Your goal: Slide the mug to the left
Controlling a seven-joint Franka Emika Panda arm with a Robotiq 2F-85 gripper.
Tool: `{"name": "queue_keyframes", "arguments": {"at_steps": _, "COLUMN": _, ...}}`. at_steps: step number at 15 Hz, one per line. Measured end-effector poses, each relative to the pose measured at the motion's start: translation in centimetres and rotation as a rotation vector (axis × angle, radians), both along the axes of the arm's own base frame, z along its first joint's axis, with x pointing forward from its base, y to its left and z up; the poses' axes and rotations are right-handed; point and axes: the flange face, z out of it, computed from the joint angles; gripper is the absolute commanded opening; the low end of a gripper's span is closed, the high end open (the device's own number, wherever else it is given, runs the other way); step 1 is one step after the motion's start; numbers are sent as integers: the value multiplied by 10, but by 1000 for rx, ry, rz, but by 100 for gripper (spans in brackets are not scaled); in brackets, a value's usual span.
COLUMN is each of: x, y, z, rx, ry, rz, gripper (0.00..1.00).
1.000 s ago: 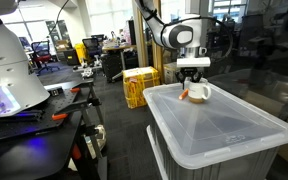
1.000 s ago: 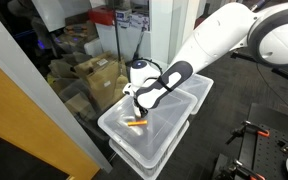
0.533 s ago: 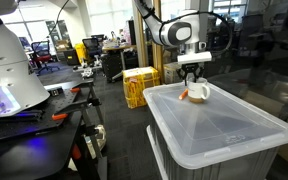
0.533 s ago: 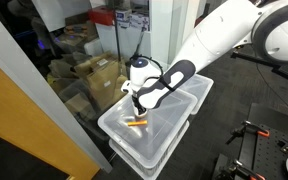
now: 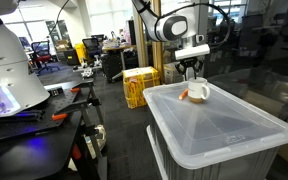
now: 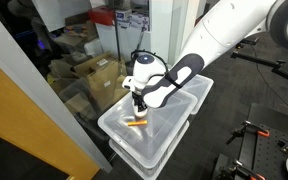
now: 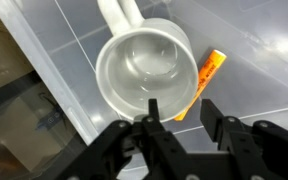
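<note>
The white mug (image 7: 149, 70) stands upright on the clear plastic bin lid (image 7: 254, 40), handle pointing to the top of the wrist view. In an exterior view the mug (image 5: 198, 92) sits near the lid's far edge. My gripper (image 7: 180, 108) is open and empty. It hovers above the mug (image 5: 191, 70) without touching it. A small orange object (image 7: 210, 72) lies on the lid right beside the mug, and it shows in both exterior views (image 5: 185, 97) (image 6: 135, 122). In an exterior view my gripper (image 6: 139, 102) hides the mug.
The lid tops a stack of clear bins (image 5: 224, 125) (image 6: 154, 135). Yellow crates (image 5: 138, 85) stand on the floor behind. A bench with tools (image 5: 34, 110) is at one side. Cardboard boxes (image 6: 89, 75) sit beyond the bins.
My gripper has risen straight up from the mug. The mug and the orange object have not moved.
</note>
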Motion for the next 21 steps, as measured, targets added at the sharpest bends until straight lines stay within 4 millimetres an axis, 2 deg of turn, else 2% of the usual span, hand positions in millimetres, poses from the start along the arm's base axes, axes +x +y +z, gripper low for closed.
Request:
{"name": "queue_keyframes", "arguments": {"at_steps": 1, "x": -2, "y": 0, "z": 5, "rx": 2, "ry": -11, "rz": 0, "gripper": 70}}
{"name": "queue_keyframes", "arguments": {"at_steps": 2, "x": -5, "y": 0, "z": 10, "rx": 3, "ry": -21, "rz": -2, "gripper": 68}}
{"name": "queue_keyframes", "arguments": {"at_steps": 5, "x": -12, "y": 1, "z": 26, "rx": 14, "ry": -64, "rz": -16, "gripper": 86}}
{"name": "queue_keyframes", "arguments": {"at_steps": 7, "x": -18, "y": 0, "z": 38, "rx": 24, "ry": -111, "rz": -32, "gripper": 87}}
{"name": "queue_keyframes", "arguments": {"at_steps": 8, "x": -20, "y": -2, "z": 44, "rx": 30, "ry": -137, "rz": -49, "gripper": 95}}
{"name": "queue_keyframes", "arguments": {"at_steps": 9, "x": -23, "y": -5, "z": 50, "rx": 35, "ry": -161, "rz": -66, "gripper": 95}}
{"name": "queue_keyframes", "arguments": {"at_steps": 10, "x": -25, "y": -9, "z": 55, "rx": 40, "ry": -182, "rz": -85, "gripper": 100}}
{"name": "queue_keyframes", "arguments": {"at_steps": 21, "x": -55, "y": -59, "z": 107, "rx": 108, "ry": -285, "rz": -366, "gripper": 100}}
